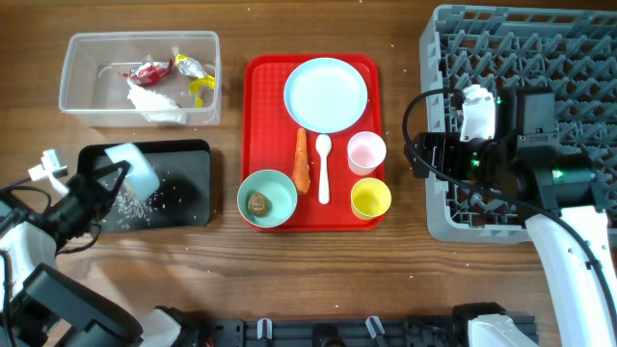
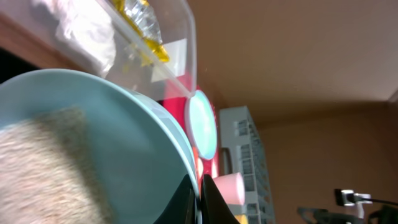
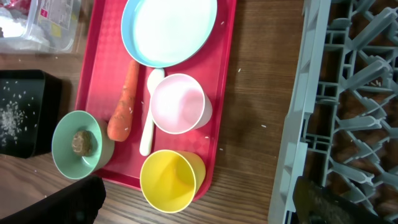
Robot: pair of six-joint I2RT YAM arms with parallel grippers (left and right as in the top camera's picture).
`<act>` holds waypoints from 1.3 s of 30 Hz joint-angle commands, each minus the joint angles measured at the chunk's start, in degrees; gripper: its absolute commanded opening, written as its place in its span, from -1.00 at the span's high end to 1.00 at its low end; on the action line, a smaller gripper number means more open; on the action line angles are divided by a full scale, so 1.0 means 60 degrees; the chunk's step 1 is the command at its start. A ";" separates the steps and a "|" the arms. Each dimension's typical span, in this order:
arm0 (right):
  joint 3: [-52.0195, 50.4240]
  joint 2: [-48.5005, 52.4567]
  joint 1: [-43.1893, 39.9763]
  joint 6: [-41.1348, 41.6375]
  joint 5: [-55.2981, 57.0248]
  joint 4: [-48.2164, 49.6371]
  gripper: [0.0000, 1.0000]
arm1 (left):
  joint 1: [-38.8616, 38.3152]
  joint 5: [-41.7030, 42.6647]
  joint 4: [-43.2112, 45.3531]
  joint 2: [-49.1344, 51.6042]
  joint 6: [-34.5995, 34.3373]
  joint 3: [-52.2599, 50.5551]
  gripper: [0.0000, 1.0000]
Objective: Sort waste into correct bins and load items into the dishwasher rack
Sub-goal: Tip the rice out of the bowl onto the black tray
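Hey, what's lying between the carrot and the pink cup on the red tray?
The white spoon lies between the carrot and the pink cup, bowl end toward the plate; overhead and right wrist views both show it.

A clear tub (image 1: 96,53) sits toward the back left of the tabletop (image 1: 405,260). It holds a red wrapper (image 1: 149,70), a yellow wrapper (image 1: 200,85) and a crumpled white tissue (image 1: 154,103). Just in front of it lies the shallow black bin (image 1: 188,178), with rice grains (image 1: 133,202) scattered on its floor. Over the bin's left end hangs a pale blue tilted bowl (image 1: 132,169), clamped at its rim by the left end effector (image 2: 199,200), with more rice inside. On the red tray (image 1: 255,116) the round plate (image 1: 326,93) lies flat at the back. A carrot (image 1: 302,162) and a white spoon (image 1: 323,172) lie side by side, and a pink cup (image 1: 366,151) and a yellow cup (image 1: 370,198) stand upright. A second bowl (image 1: 280,191) has a brown lump (image 1: 257,203) in it. The big grey rack (image 1: 463,48) stands at the right.
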 commanded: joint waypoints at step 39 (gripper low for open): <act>0.0135 0.0036 0.0036 0.0324 0.0113 -0.0080 -1.00 | 0.0175 0.2382 0.2823 0.0044 -0.2616 0.0007 0.92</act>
